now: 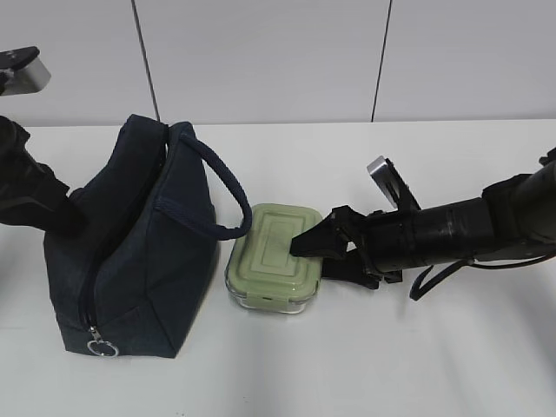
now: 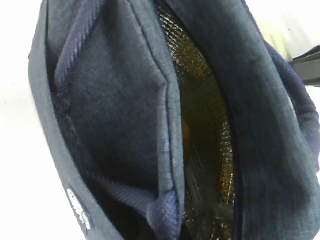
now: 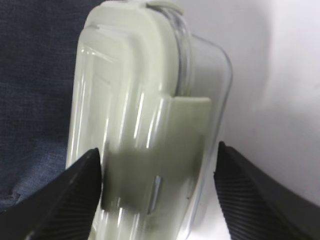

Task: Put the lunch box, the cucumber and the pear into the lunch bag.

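The navy lunch bag (image 1: pixel 139 252) stands at the left, its top open. The left wrist view looks into it (image 2: pixel 115 100) and shows shiny lining (image 2: pixel 210 115). A small yellow-orange patch (image 2: pixel 186 132) lies deep inside; I cannot tell whether it is the pear. The cucumber is out of view. My left arm (image 1: pixel 35 195) reaches to the bag's open top, and its gripper is shut. The lunch box (image 1: pixel 269 252) with its sage-green lid lies right of the bag. My right gripper (image 1: pixel 314 259) is open and straddles the box's right end (image 3: pixel 140 90), one finger against the lid, the other clear of the glass.
The bag's padded loop handle (image 1: pixel 217 187) hangs over toward the lunch box. The zipper ring pull (image 1: pixel 102 348) hangs at the bag's front corner. The bag's side (image 3: pixel 30 75) stands close beside the box. The white table (image 1: pixel 417 356) extends to the front and right.
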Robot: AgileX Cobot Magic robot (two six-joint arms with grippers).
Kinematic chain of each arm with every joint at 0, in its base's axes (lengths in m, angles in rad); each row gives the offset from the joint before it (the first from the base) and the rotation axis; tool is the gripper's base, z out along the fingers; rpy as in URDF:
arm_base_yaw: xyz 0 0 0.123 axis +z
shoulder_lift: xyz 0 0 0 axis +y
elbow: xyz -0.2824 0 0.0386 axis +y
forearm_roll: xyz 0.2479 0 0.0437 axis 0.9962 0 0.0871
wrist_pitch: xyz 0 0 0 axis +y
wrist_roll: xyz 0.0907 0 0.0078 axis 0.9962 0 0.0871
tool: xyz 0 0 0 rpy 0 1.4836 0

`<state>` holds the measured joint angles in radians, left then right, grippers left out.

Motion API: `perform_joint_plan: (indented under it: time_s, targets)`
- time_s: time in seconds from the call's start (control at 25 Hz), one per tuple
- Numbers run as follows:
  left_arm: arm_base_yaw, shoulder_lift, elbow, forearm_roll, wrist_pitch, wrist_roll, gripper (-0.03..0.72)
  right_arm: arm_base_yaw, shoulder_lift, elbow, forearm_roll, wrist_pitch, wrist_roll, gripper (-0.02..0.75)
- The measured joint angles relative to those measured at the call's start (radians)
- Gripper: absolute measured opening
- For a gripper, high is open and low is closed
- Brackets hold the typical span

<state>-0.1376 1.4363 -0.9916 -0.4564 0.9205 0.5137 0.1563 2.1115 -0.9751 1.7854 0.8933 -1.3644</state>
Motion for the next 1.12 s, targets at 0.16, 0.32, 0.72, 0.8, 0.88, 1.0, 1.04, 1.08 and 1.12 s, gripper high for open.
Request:
perform_joint_plan:
  time_s: [0.16,0.32,0.72,0.8,0.88,1.0,1.04,1.08,1.12]
  targets:
    - [0.0,0.0,0.0,0.0,0.0,0.0,0.001,0.02,0.0,0.0,0.004,-0.006,0.002,0.517]
    - [0.0,0.0,0.0,0.0,0.0,0.0,0.001,0.033,0.0,-0.007,0.015,-0.008,0.016,0.349]
    - [0.0,0.0,0.0,0.002,-0.001,0.0,0.001,0.028,-0.007,-0.007,0.003,-0.006,0.054,0.317]
    - [0.0,0.0,0.0,0.002,-0.001,0.0,0.001,0.012,-0.029,-0.007,-0.041,-0.023,0.068,0.306]
    - [0.0,0.0,0.0,0.002,0.0,0.0,0.001,-0.006,-0.056,-0.007,-0.08,-0.049,0.078,0.307]
    - [0.0,0.0,0.0,0.002,0.0,0.0,0.001,-0.03,-0.135,-0.003,-0.127,-0.079,0.096,0.306]
    - [0.0,0.0,0.0,0.002,0.0,0.0,0.001,-0.032,-0.159,-0.003,-0.134,-0.081,0.103,0.306]
    - [0.0,0.0,0.0,0.002,0.0,0.0,0.001,-0.032,-0.189,-0.003,-0.139,-0.081,0.113,0.306]
    - [0.0,0.0,0.0,0.002,0.0,0.0,0.001,-0.032,-0.219,-0.002,-0.143,-0.075,0.12,0.306]
